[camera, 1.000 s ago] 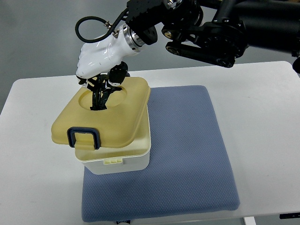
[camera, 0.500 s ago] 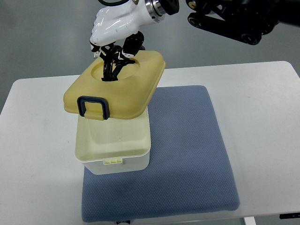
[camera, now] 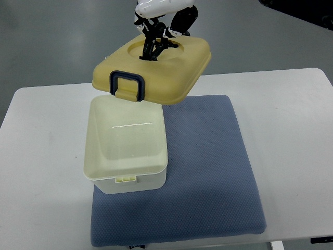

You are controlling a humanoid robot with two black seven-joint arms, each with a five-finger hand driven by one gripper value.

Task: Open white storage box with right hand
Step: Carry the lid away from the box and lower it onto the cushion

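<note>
One white table (camera: pixel 291 104) carries one blue mat (camera: pixel 208 172). On the mat's left edge stands one white storage box (camera: pixel 126 148), open, its inside bare. One yellow lid (camera: pixel 156 70) with a dark blue latch (camera: pixel 126 85) hangs above the box's far side, clear of it. At the top edge the right hand (camera: pixel 158 18) grips the lid, dark fingers (camera: pixel 153 44) curled into its round recess.

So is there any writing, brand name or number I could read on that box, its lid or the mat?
None can be read.
Storage box: plain, no print visible.
Yellow lid, held up by the right hand: no label or number.
Blue mat: a small dark spot at its near edge, too small to read.
Table: blank.
</note>
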